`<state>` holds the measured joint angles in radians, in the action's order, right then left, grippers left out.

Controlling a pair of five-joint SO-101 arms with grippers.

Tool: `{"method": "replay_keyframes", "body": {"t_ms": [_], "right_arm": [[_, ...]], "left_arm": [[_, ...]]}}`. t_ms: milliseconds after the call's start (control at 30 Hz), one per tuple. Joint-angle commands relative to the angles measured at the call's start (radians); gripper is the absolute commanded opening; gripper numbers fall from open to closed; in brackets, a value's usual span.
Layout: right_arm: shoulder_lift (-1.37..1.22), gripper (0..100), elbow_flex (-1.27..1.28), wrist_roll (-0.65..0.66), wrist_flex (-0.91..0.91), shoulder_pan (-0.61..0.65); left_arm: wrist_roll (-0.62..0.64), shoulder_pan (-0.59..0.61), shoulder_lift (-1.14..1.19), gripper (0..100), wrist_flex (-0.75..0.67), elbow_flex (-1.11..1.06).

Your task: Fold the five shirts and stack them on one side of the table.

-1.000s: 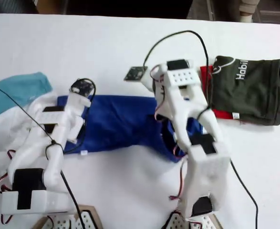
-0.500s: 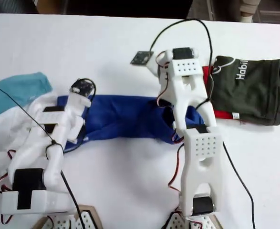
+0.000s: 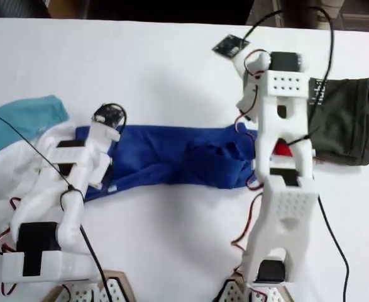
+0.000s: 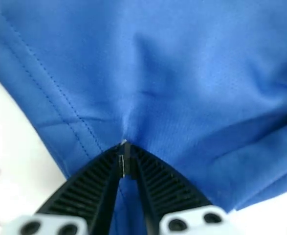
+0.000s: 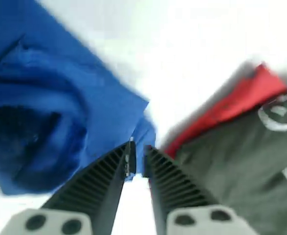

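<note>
Since the earlier frame your right arm has swung toward the far side of the table (image 3: pixel 140 63), beside the stack, and the blue shirt (image 4: pixel 182 73) has bunched at that end. Right gripper (image 5: pixel 137 159): jaws drawn to a narrow slit, no cloth seen between them, poised above the shirt's corner. Left gripper (image 4: pixel 125 152): clamped on a pucker at the shirt's other end. The shirt lies across mid-table, its bunched end just beside the red shirt (image 5: pixel 241 98) under the dark green shirt (image 3: pixel 347 119). Judgement: third shirt is mid-fold. Next, you re-grip the loose end and square it.
</note>
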<state>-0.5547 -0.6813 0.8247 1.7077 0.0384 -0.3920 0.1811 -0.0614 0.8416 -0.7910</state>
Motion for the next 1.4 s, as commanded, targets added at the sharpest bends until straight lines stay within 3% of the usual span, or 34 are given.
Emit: {"method": "replay_keyframes", "body": {"t_ms": [0,167,400,633,1367], "right_arm": [[0.197,1.9,0.27,-0.011,0.001,0.051],[0.243,2.1,0.491,-0.014,-0.151,0.114],[0.159,2.5,0.505,-0.018,-0.315,0.116],[0.087,13.1,0.505,-0.014,-0.314,0.11],[0.079,11.5,0.445,0.058,-0.2,0.019]], "left_arm": [[0.003,-0.018,-0.018,2,-0.021,0.005],[0.003,-0.018,-0.018,2,-0.021,0.005],[0.003,-0.018,-0.018,2,-0.021,0.005],[0.003,-0.018,-0.018,2,-0.021,0.005],[0.003,-0.018,-0.018,2,-0.021,0.005]]}}
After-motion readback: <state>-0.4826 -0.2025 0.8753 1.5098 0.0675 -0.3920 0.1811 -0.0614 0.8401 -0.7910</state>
